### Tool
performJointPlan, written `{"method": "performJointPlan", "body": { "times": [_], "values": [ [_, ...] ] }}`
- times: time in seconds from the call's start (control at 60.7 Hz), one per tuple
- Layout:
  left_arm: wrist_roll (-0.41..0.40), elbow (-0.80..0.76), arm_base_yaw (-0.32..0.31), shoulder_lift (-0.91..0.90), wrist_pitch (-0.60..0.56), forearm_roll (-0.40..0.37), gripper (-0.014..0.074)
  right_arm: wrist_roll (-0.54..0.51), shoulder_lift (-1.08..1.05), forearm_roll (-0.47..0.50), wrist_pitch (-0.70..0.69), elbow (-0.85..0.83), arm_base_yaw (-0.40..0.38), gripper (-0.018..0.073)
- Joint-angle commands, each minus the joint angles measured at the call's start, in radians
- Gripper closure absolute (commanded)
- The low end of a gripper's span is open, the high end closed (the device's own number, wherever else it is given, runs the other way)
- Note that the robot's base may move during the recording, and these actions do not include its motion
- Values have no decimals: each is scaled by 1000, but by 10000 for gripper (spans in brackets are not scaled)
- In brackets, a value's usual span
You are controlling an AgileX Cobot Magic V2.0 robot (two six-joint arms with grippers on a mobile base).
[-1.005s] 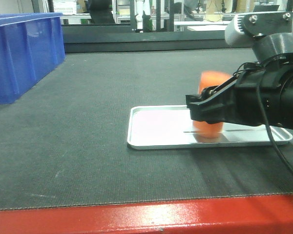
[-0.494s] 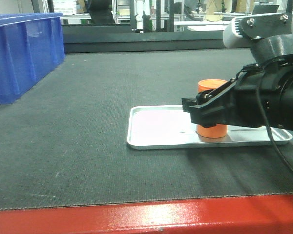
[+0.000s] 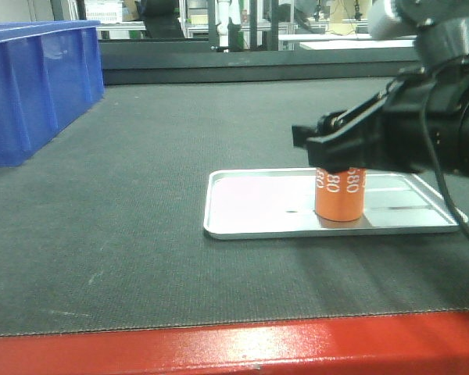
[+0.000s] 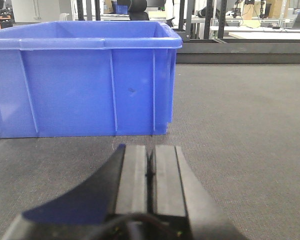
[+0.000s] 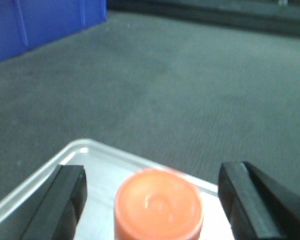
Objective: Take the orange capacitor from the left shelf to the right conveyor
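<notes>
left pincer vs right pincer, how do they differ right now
The left pincer is shut, its black pads pressed together, empty, facing the blue plastic bin. The right pincer is open, its fingers spread wide on either side of the small orange cylindrical capacitor, which stands upright in the shallow silver metal tray. Both sit over the dark textured conveyor belt.

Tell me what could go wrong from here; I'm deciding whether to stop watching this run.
1. The right gripper is open, but its fingers flank the orange capacitor; a sideways retreat could tip it.
2. The capacitor stands on the silver tray, not directly on the conveyor belt, so the tray might slide if the belt runs.
</notes>
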Motion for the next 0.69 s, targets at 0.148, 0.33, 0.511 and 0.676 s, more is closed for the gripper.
{"method": "performJointPlan", "body": {
  "times": [0.148, 0.33, 0.511, 0.676],
  "values": [
    [0, -4, 2, -11, -83, -6, 701, -33, -131, -7, -153, -19, -3, -66],
    [0, -4, 2, -11, -83, -6, 701, -33, -322, -7, -38, -19, -3, 34],
    [0, -4, 2, -11, -83, -6, 701, -33, -582, -11, 272, -19, -3, 447],
    [0, -4, 2, -11, -83, -6, 701, -31, -814, -11, 506, -19, -3, 503]
  ]
}}
